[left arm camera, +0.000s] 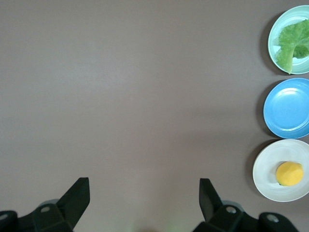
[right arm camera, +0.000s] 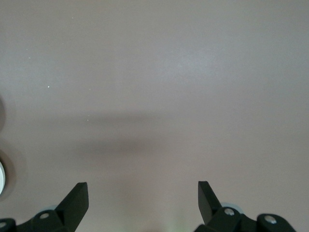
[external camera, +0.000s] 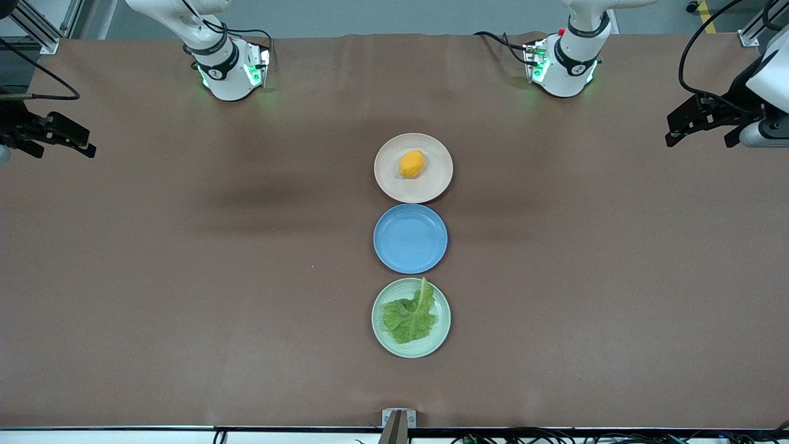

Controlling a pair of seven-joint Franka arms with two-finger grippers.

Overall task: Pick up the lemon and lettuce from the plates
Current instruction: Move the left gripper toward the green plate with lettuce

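Three plates sit in a row mid-counter, running from near the front camera toward the robot bases. The blue plate is the middle one, used as landmark here.

The lemon lies on the beige plate, which is just beside the blue plate and farther from the front camera than it. The lemon sits about mid-plate, lying on its side.

The lettuce lies on the green plate, just beside the blue plate and nearer to the front camera than it. The leaf is flat, its pale stem pointing toward the blue plate and reaching the green plate's rim.

The left claw hangs over the counter at the left arm's end, well apart from the blue plate and from both the lemon and the lettuce. Its fingers are spread wide, nothing between them, only bare counter below. The left wrist view catches all three plates off at the edge of the picture.

The right claw hangs over the counter at the right arm's end, also well apart from the blue plate, the lemon and the lettuce. Its fingers are spread wide and hold nothing; bare counter shows under them, and a sliver of plate rim shows at the picture's edge, too little to tell which plate.

Both arms wait, neither touching anything.
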